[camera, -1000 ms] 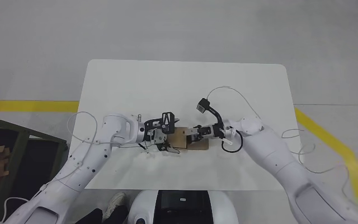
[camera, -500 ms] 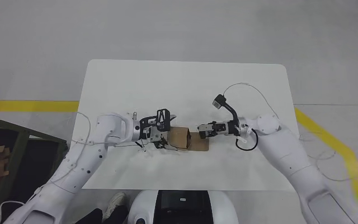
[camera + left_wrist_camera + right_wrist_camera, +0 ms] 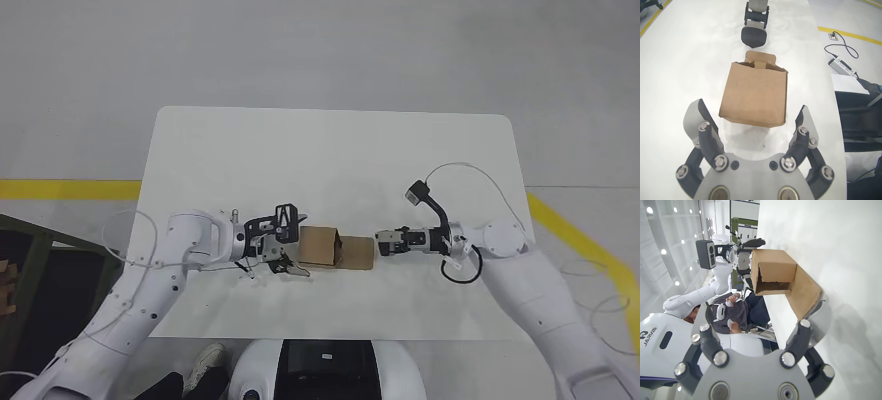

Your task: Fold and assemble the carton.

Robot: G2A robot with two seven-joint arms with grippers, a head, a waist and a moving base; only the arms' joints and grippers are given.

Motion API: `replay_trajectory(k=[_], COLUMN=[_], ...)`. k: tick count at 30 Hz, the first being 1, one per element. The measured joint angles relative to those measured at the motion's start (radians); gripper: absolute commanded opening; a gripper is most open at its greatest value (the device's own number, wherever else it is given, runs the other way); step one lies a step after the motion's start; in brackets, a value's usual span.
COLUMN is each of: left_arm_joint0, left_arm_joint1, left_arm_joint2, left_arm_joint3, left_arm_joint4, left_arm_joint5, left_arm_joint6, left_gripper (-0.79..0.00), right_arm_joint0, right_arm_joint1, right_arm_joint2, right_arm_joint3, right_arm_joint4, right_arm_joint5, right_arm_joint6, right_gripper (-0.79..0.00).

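carton: brown corrugated carton (image 3: 322, 248) (image 3: 755, 94) (image 3: 772, 260), lying on its side on the white table (image 3: 330, 150), a little in front of the table's middle, about mid-width.
carton ends: the end facing the left claw is folded closed. The end facing the right claw is open, and the inside looks hollow down to the back wall.
flap: one flap (image 3: 358, 256) (image 3: 761, 56) (image 3: 804, 294) lies flat on the table, sticking out of the open end toward the right claw.
left claw: (image 3: 294, 250) (image 3: 751, 110) spread wide, nothing in it. It sits at the closed end with its fingertips just outside the carton's two corners, no contact.
right claw: (image 3: 382, 243) (image 3: 762, 308) (image 3: 753, 37) spread wide, nothing in it, turned so one finger is lower, still well above the table, and the other above it. The lower finger (image 3: 819, 313) is above the tip of the flat flap, not touching it.
spacing: the claws face each other across the middle of the table with the carton between them.
off-table: power adapter (image 3: 841, 65) with its cable on the floor past the table edge.
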Motion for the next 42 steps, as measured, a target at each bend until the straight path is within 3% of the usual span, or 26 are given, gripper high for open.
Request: replay_trajectory(k=[9,27,42], left_arm_joint0=[-0.034,-0.049,-0.037], left_arm_joint1=[-0.014,-0.022,-0.021], left_arm_joint2=[0.036,0.049,0.043], left_arm_joint3=[0.039,0.052,0.043], left_arm_joint4=[0.013,0.019,0.024], left_arm_joint5=[0.008,0.010,0.011], left_arm_joint6=[0.012,0.019,0.006], left_gripper=[0.000,0.000,0.000], right_arm_joint0=[-0.034,0.027,0.009], right_arm_joint1=[-0.010,-0.080,-0.079], right_arm_joint2=[-0.018,-0.117,-0.051], right_arm_joint3=[-0.006,0.106,0.075], right_arm_joint4=[0.026,0.098,0.217], right_arm_joint5=[0.022,0.024,0.016], right_arm_joint6=[-0.009,-0.006,0.075], right_gripper=[0.000,0.000,0.000])
